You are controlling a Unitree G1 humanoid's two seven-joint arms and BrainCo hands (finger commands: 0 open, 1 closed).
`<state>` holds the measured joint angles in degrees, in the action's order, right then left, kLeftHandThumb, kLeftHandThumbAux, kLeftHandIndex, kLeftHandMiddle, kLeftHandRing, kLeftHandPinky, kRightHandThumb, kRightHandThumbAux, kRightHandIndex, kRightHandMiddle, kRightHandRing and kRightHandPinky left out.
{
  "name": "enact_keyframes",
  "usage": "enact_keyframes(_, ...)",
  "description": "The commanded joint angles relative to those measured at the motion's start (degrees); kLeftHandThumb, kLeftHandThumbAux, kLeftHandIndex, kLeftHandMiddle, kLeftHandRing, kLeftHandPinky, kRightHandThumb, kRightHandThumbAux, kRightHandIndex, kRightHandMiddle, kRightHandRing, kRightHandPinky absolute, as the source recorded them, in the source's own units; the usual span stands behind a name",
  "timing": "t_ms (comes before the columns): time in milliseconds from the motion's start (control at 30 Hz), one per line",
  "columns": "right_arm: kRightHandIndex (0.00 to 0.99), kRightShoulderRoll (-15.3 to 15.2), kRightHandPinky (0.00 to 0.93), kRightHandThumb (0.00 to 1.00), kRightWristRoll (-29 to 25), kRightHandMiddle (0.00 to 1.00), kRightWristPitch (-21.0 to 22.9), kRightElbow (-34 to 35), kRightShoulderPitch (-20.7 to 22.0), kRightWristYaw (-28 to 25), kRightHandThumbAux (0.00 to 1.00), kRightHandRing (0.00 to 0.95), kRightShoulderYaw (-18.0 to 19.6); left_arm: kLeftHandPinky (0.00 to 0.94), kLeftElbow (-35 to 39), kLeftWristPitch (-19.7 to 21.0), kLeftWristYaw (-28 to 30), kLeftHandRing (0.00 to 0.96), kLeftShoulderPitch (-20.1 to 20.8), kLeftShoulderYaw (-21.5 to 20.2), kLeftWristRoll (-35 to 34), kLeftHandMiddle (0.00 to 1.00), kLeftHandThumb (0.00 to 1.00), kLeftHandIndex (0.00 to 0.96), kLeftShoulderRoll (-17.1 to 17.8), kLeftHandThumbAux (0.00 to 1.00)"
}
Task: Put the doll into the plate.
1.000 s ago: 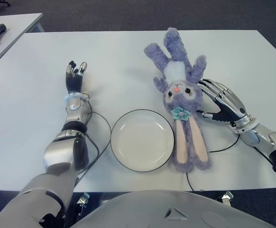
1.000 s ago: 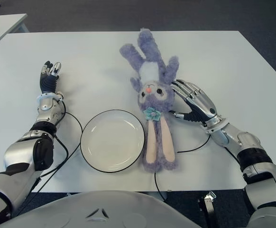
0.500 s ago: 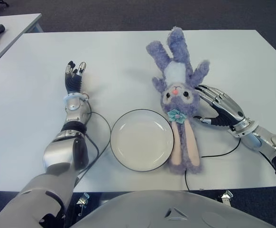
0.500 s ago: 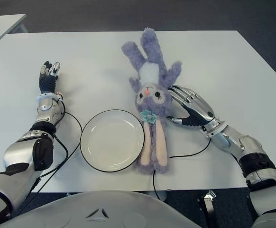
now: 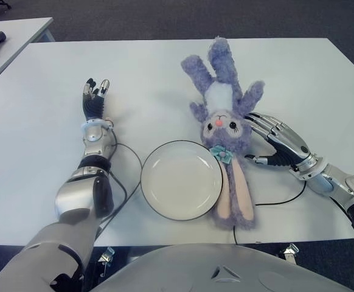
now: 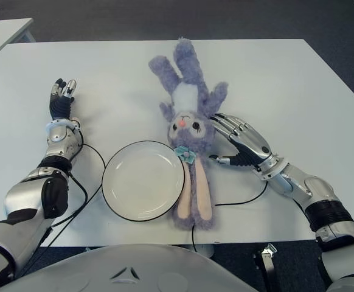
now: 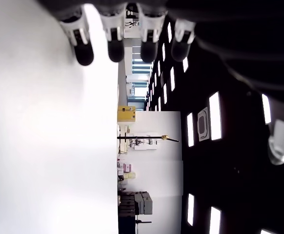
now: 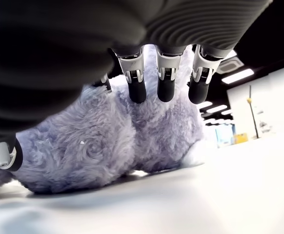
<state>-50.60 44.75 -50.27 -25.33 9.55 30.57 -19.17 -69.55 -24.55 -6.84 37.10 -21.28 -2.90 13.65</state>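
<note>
Doll [image 5: 222,128] nudged plateward | right hand [image 5: 274,143] spread against it

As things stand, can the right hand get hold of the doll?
Probably yes: the right hand is open right beside the doll's head, fingers against the plush, with nothing between them.

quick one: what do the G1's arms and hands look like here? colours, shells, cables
Both arms have glossy silver-grey shells with black joint bands. The left hand is mostly black with pale fingertip segments and a light ring at the wrist. The right hand has silver metallic finger links over black palm parts. In the wrist views the fingertips are black pads under white caps. A thin black cable loops on the table beside each forearm.
</note>
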Motion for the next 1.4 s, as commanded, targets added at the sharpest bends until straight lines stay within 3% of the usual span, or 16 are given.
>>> enact_keyframes(33, 0.000, 2.1, 0.007, 0.275, 0.7, 0.000, -0.2, 1.1, -3.4, -5.3, 0.327, 0.000, -2.2, 0.000, -8.1, 7.3, 1.1, 0.047, -11.4, -0.2, -0.3, 0.079, 0.000, 0.034, -5.1, 0.461)
enact_keyframes(467, 0.000, 3.0, 0.056, 0.282, -1.8, 0.000, 1.8, 2.9, -4.4, -9.8, 0.341, 0.000, -0.6, 0.006, -8.1, 7.2, 1.4, 0.049, -11.4, -0.5, -0.5, 0.079, 0.000, 0.034, -5.2, 0.461)
enact_keyframes(1033, 0.000, 6.1, 0.087, 0.336, -1.7, 0.000, 5.2, 1.2, -2.7, -6.3, 0.384, 0.000, 3.5, 0.006, -8.1, 7.0, 1.7, 0.049, -11.4, -0.9, -0.8, 0.082, 0.000, 0.043, -5.4, 0.474)
enact_keyframes(1100, 0.000, 6.5, 0.099, 0.372, -2.7, 0.000, 6.0, -0.1, -2.6, -6.5, 0.387, 0.000, 4.3, 0.005, -8.1, 6.9, 1.7, 0.051, -11.4, -0.9, -0.8, 0.085, 0.000, 0.045, -5.4, 0.476)
enact_keyframes(1233, 0.000, 6.5, 0.133, 0.407, -2.5, 0.000, 5.2, -9.4, 0.8, -3.8, 0.388, 0.000, 4.6, 0.007, -8.1, 7.1, 1.5, 0.052, -11.3, -0.7, -0.8, 0.085, 0.000, 0.044, -5.5, 0.476)
enact_keyframes(1400, 0.000, 6.8, 0.141, 0.458, -0.6, 0.000, 5.1, -25.5, 8.3, 1.8, 0.392, 0.000, 2.7, 0.004, -8.1, 7.3, 1.2, 0.050, -11.3, -0.4, -0.5, 0.082, 0.000, 0.044, -5.4, 0.480)
